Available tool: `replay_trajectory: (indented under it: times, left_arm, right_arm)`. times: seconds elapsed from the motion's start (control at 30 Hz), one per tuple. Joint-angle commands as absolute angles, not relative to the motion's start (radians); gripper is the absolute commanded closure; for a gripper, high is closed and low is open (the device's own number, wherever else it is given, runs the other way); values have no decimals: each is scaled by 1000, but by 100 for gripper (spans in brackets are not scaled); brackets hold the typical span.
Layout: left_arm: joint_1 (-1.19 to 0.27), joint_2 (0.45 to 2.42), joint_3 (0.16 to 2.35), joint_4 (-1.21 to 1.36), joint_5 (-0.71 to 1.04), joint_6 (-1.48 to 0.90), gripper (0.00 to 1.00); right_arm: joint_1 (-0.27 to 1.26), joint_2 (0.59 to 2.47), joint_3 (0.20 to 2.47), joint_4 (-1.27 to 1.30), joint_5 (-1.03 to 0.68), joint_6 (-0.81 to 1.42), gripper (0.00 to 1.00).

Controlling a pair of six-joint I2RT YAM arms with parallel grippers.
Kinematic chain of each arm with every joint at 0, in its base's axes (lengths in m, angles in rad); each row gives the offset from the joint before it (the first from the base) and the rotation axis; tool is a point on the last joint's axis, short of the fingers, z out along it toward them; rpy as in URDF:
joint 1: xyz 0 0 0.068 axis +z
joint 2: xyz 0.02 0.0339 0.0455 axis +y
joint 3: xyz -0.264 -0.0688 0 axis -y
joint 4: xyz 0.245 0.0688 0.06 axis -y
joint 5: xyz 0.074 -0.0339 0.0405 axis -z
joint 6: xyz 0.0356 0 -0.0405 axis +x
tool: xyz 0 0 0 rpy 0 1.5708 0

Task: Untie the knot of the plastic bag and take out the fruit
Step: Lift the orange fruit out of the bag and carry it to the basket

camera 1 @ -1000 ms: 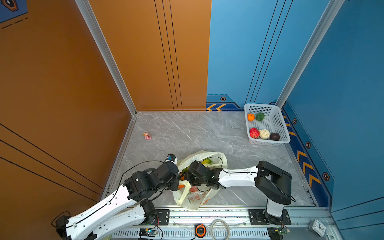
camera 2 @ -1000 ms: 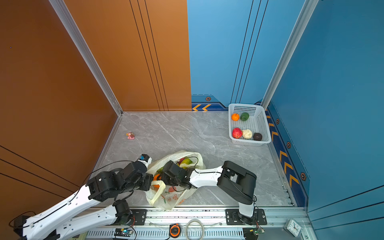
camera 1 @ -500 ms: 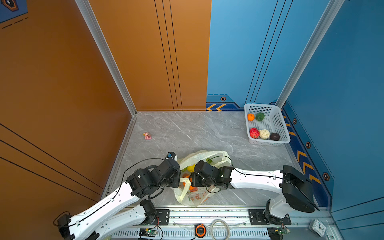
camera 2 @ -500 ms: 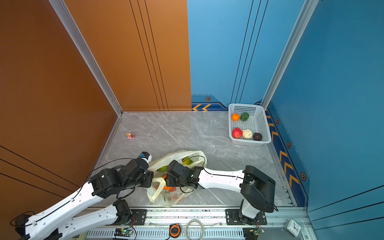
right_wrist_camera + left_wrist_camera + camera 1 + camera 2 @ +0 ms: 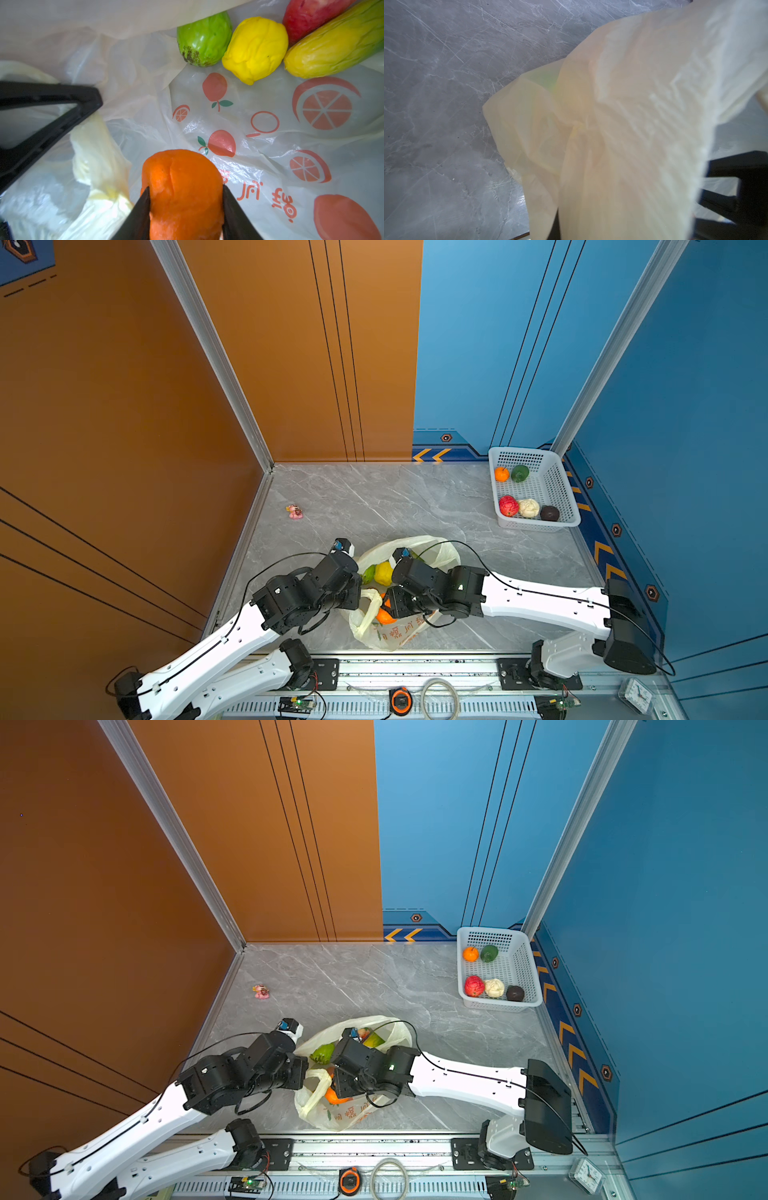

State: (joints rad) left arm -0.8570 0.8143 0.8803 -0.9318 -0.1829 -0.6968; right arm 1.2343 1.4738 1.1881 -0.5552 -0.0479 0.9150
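Your right gripper (image 5: pixel 186 187) clasps the orange fruit (image 5: pixel 182 166) mid-body inside the bag (image 5: pixel 270 133). Judged light, slippery. Your left gripper (image 5: pixel 358 598) pinches its limp film.

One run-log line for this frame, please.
phase: taking fruit out | left gripper: shut on plastic bag | right gripper: shut on orange fruit inside bag

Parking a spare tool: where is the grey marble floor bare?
Bare: grey marble floor between the small pink toy figure and the white perforated plastic basket, beyond the translucent cream printed bag. Crowded: the near edge around that bag.
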Motion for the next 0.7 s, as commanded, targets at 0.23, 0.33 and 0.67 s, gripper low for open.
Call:
replay_trajectory:
  times: [0.23, 0.33, 0.67]
  left_arm:
    - [-840, 805, 896, -905, -208, -672, 100]
    - [-839, 802, 894, -904, -211, -671, 100]
    - [-837, 806, 894, -883, -216, -665, 100]
  right_arm:
    - [1214, 1376, 1321, -799, -14, 861, 69]
    - [1171, 1345, 1361, -840, -25, 849, 69]
    - [836, 1231, 1424, -878, -218, 725, 68]
